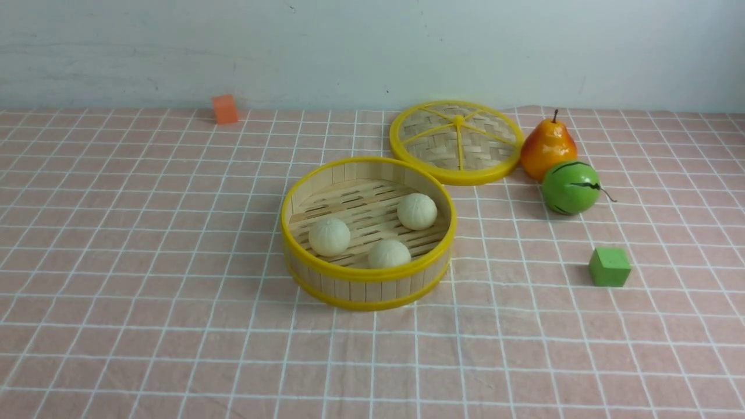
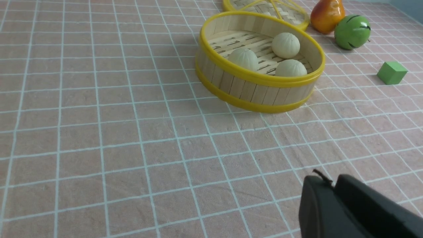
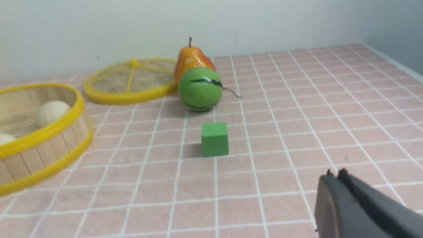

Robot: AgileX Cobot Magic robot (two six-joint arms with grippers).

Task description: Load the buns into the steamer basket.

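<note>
Black and empty, the left gripper (image 2: 332, 185) is hanging over the checked cloth on the near side of the steamer basket (image 1: 366, 289), its jaws pressed together on nothing. The right gripper (image 3: 335, 175) is also sitting nearer than the basket, with its jaws likewise closed and bare.

Inside the basket all three buns (image 1: 389, 254) are lying on the slatted floor, apart from one another. By that showing the loading is looking finished. The next move is calling for no grasp, only arms held away from the basket.

Right of the basket a green cube (image 1: 609, 267) is sitting. Farther back on that side, a green striped fruit (image 1: 571, 187) is resting just beside a pear (image 1: 547, 148). Just behind the basket the woven lid (image 1: 457, 142) is lying flat, holding nothing. Far behind and left of the basket an orange cube (image 1: 224, 109) is standing.
</note>
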